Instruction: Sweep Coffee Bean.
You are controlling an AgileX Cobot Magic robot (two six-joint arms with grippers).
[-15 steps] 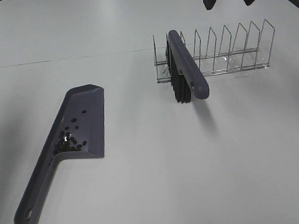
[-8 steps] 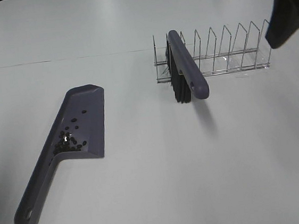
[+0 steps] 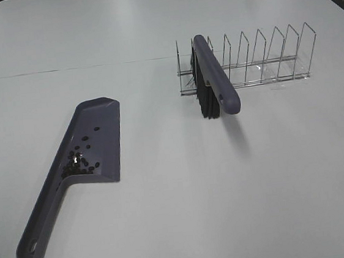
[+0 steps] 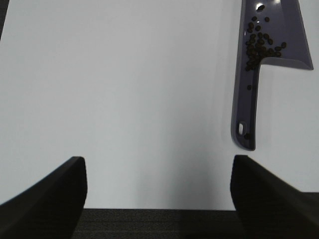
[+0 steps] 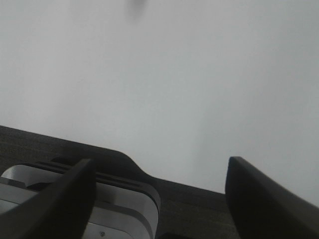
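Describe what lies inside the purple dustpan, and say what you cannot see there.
Inside the dustpan, dark coffee beans cluster near the handle end, a few scattered further up. Any beans beneath the pile are hidden.

The high camera looks down across the whole desk (image 3: pixel 181 214) from its near side. The left wrist camera shares its dustpan (image 4: pixel 259 74); the right wrist camera faces bare desk edge.
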